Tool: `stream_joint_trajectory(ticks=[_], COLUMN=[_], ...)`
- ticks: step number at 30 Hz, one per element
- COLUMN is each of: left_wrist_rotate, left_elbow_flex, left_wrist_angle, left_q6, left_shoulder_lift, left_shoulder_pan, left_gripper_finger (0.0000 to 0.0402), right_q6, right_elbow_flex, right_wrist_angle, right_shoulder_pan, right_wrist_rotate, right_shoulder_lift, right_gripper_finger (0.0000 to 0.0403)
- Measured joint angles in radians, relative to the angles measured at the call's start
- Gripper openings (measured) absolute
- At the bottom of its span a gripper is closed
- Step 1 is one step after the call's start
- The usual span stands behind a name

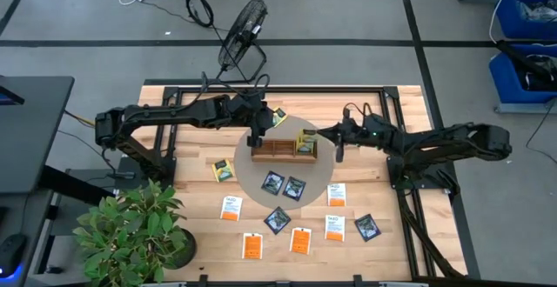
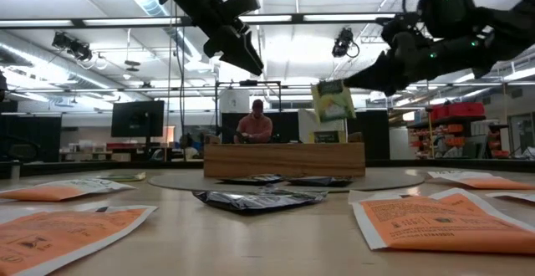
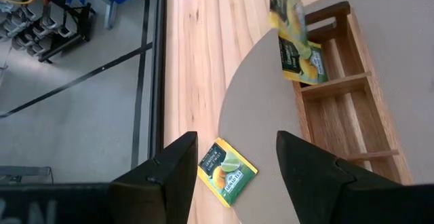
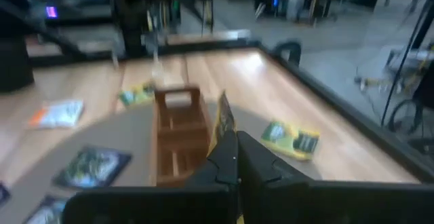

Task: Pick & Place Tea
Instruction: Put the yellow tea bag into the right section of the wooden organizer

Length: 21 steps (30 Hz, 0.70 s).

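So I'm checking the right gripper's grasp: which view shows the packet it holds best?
The low view: the yellow-green packet hangs clear below the right gripper. The high view shows it small, over the tray; the right wrist view edge-on; the left wrist view blurred.

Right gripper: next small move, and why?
Probably lower it: the right gripper is shut on a yellow-green tea packet hanging above the end of the wooden tray, where another yellow-green packet already stands. The left gripper hovers open over a third yellow-green packet.
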Motion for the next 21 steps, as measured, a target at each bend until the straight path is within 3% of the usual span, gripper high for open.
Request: stream_joint_trajectory(ticks=[9, 21], left_wrist_rotate=[0.0, 0.0], left_elbow_flex=[0.0, 0.0], left_wrist_angle=[0.007, 0.007], left_q6=[-0.007, -0.008], left_shoulder_lift=[0.0, 0.0], left_shoulder_pan=[0.0, 0.0], left_gripper_finger=[0.0206, 0.0206], right_q6=[0.02, 0.024], right_elbow_flex=[-0.012, -0.012], right_wrist_angle=[0.074, 0.236], right_shoulder_pan=[0.006, 0.006], right_wrist_rotate=[0.016, 0.013], right_shoulder_lift=[0.013, 0.208], right_gripper_finger=[0.0, 0.0])
